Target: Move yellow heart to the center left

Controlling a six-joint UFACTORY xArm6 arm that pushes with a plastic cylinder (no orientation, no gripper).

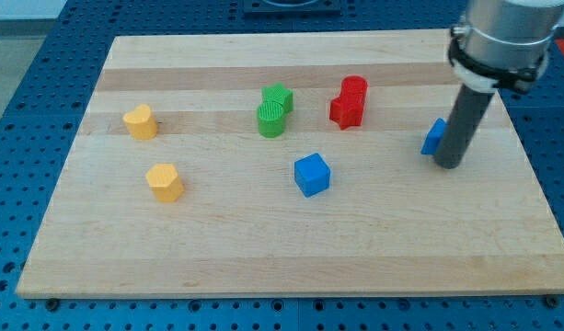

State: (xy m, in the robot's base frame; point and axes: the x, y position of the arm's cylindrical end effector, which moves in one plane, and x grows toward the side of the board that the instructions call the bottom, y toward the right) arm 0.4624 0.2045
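Observation:
The yellow heart (141, 121) lies on the wooden board (291, 248) at the view's left, a little above mid-height. A second yellow block (165, 182), many-sided, lies just below and right of it. My tip (450, 165) rests on the board at the view's right, far from both yellow blocks. It touches or nearly touches a blue block (434, 136), which the rod partly hides.
Two green blocks (274, 110) stand close together at top centre. Two red blocks (349, 101) stand close together to their right. A blue cube (312, 175) lies near the board's middle. The board's edges border a blue perforated table.

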